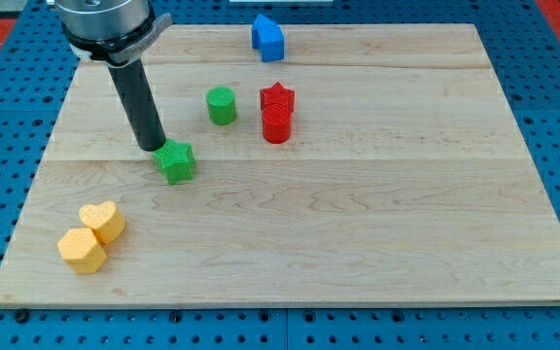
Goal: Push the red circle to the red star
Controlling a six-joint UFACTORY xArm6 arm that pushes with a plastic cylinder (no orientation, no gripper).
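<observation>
A: Evidently the red circle (276,125) is found directly below the red star (277,98) in the view, the two touching or very nearly so; the task is judged to be as good as finished.

B: And the rod?

A: It is seen well apart from that pair, toward the view's left. It descends from the mount at the top left corner, straight down, and my tip (151,147) is set on the surface (358,243) just beside the green star (176,161), at its upper left. Contact cannot be confirmed.

B: Is anything held by the tool?

A: Nothing is held; no opening parts are present, only a bare rod that pushes.

B: Why are the others where they are?

A: They are taken as bystanders. The green circle (222,105) is left near the red pair, on its left. The two blue blocks are placed at the top edge, and the two yellow blocks, a heart (103,221) and a hexagon (82,251), are kept touching at the lower left.
</observation>
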